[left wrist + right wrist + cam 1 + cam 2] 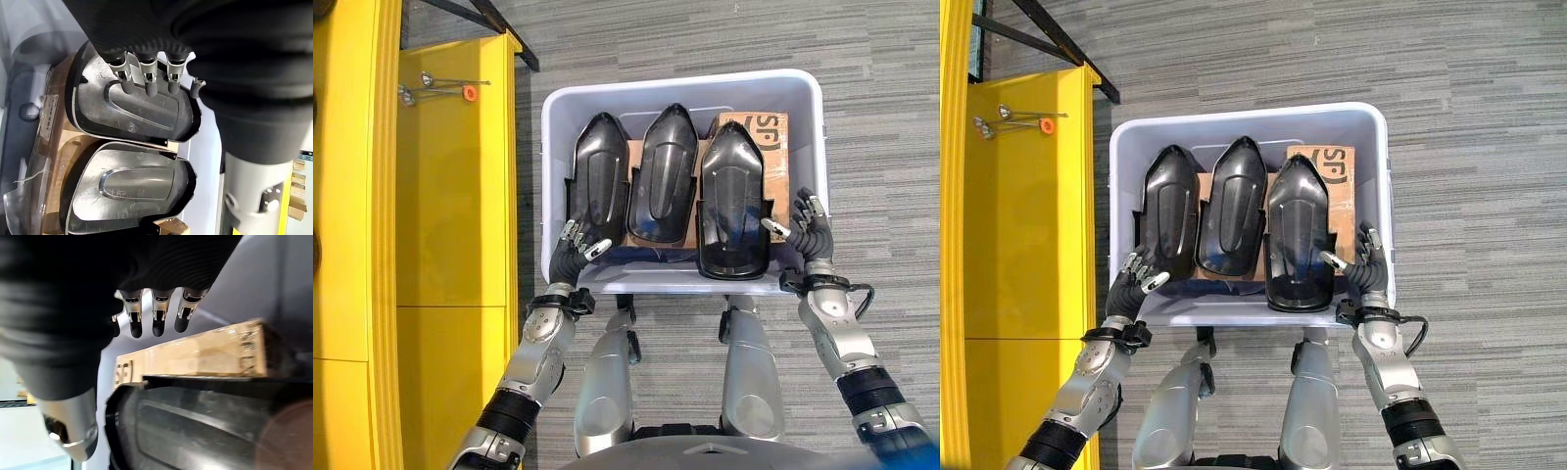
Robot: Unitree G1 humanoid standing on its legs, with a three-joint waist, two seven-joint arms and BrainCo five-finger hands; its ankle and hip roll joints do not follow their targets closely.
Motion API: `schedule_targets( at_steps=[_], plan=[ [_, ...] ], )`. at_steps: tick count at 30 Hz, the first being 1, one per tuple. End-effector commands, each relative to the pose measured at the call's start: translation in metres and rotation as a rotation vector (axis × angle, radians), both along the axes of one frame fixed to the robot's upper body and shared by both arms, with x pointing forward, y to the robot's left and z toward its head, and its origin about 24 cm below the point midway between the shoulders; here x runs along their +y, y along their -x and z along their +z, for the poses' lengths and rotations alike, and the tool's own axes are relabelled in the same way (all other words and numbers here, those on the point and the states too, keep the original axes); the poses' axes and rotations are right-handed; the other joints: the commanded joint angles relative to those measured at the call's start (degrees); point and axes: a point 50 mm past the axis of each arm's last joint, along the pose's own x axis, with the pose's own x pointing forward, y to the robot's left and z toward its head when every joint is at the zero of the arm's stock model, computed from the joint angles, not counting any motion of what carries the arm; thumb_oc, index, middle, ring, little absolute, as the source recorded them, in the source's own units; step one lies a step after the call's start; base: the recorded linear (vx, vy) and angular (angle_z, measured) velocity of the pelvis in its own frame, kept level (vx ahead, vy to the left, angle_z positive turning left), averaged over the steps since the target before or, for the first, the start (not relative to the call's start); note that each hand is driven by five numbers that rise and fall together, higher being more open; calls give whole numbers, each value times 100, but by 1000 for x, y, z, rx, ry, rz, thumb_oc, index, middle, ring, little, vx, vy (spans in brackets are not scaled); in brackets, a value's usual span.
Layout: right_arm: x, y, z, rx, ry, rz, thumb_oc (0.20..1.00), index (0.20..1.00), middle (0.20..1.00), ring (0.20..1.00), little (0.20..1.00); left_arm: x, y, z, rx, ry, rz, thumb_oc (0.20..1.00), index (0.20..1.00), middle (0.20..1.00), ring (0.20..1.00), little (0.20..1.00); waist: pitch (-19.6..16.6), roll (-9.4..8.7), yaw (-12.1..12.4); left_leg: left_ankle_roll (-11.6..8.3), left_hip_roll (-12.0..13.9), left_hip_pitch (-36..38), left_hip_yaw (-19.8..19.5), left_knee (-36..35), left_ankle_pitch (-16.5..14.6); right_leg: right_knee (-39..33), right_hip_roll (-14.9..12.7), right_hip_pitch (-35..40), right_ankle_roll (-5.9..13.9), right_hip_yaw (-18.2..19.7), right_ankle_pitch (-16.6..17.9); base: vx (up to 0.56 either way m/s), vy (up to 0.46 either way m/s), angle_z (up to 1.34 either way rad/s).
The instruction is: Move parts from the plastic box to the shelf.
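Observation:
A pale grey plastic box holds three glossy black shell-shaped parts side by side: left, middle and right. They lean on a brown cardboard box inside it. My left hand hovers at the box's near left corner, open, its fingertips just over the near end of the left part. My right hand is at the near right corner, inside the wall beside the right part, open, fingers relaxed and holding nothing. The yellow shelf stands to the left.
On the yellow shelf's far end lie thin metal pins with an orange cap. A black frame bar crosses behind the shelf. Striped grey carpet surrounds the box.

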Motion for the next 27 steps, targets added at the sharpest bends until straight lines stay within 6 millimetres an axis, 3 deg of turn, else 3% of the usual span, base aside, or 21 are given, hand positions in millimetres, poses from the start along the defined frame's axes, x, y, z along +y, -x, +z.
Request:
schedule_targets(
  at_steps=[1, 10, 18, 27],
  plan=[
    [14, -1, 1, -25, -59, 56, 1000, 1000, 1000, 1000, 1000, 12, 13, 7, -52, -31, 8, 1000, 1000, 1000, 1000, 1000, -222, -122, 34, 3, 176, -493, -436, 819, -404, 447, -398, 153, 316, -6, -406, 0, 0, 0],
    [10, -2, -28, 120, -23, 21, 1000, 1000, 1000, 1000, 1000, 13, 15, 7, -48, -35, 3, 1000, 1000, 1000, 1000, 1000, -179, -122, 95, 19, 150, -604, -471, 905, -414, 473, -423, 119, 319, -35, -393, -1, 4, 3],
    [2, -8, -19, 103, 125, -64, 1000, 1000, 1000, 1000, 1000, 16, 16, 8, -50, -55, 23, 1000, 1000, 1000, 1000, 1000, -99, -155, 149, 35, 114, -680, -514, 956, -423, 467, -440, 137, 329, -84, -378, 0, 0, 0],
    [12, -18, -14, 97, 205, -82, 1000, 1000, 1000, 1000, 1000, 17, 16, 8, -48, -62, 56, 1000, 1000, 1000, 1000, 1000, 12, -163, 222, 27, 118, -735, -574, 1070, -580, 529, -436, 200, 362, -136, -498, 21, 11, 6]
  ],
)
